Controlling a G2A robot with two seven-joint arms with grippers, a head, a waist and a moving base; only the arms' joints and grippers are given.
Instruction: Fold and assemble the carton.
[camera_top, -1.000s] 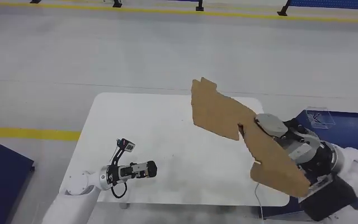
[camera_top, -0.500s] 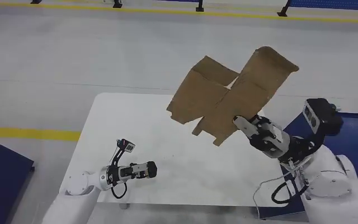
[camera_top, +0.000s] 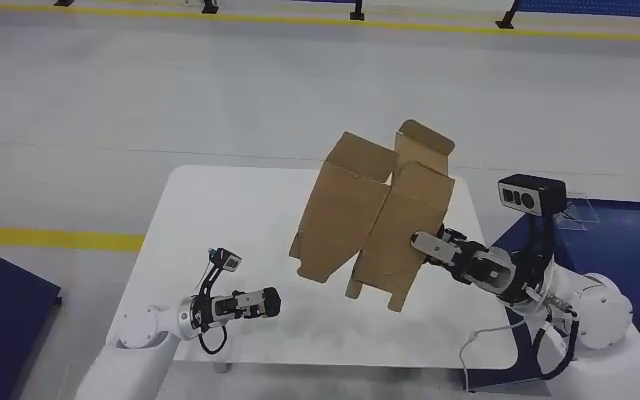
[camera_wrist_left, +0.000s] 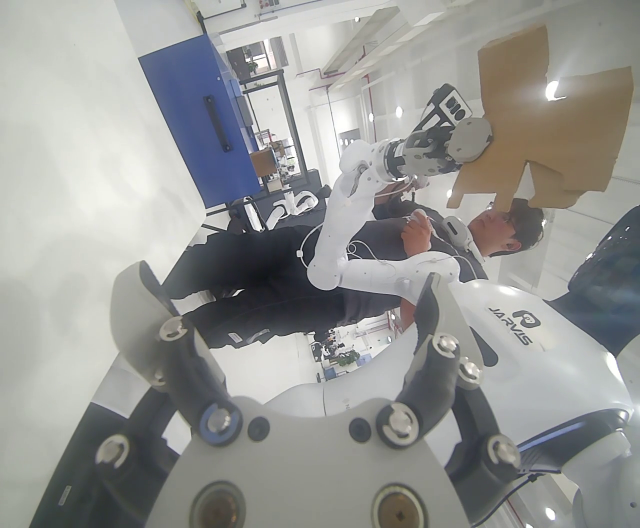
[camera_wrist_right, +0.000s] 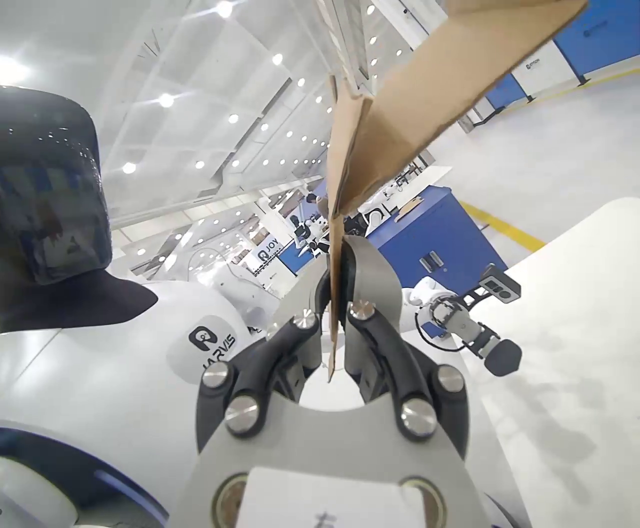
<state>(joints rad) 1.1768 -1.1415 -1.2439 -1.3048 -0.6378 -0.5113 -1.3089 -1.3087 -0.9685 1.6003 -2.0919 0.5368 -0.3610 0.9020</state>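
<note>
A brown carton (camera_top: 370, 220), partly opened into two tall panels with flaps up, hangs tilted above the right half of the white table (camera_top: 230, 220). My right gripper (camera_top: 425, 243) is shut on the carton's lower right edge. In the right wrist view the carton (camera_wrist_right: 400, 125) wall runs edge-on between the closed fingers of that gripper (camera_wrist_right: 336, 270). My left gripper (camera_top: 268, 300) is held well above the table's front left, apart from the carton. Its own view shows this gripper (camera_wrist_left: 285, 305) open and holding nothing, with the carton (camera_wrist_left: 550, 125) farther off.
A blue cabinet (camera_top: 590, 225) with a clear container (camera_top: 570, 208) on it stands just beyond the table's right edge. Another blue object (camera_top: 20, 310) sits on the floor at the left. The table's left and back areas are bare.
The right arm has swung the carton down and turned it, from a raised flat sheet to a partly opened shape hanging lower over the table. The left arm has kept still.
</note>
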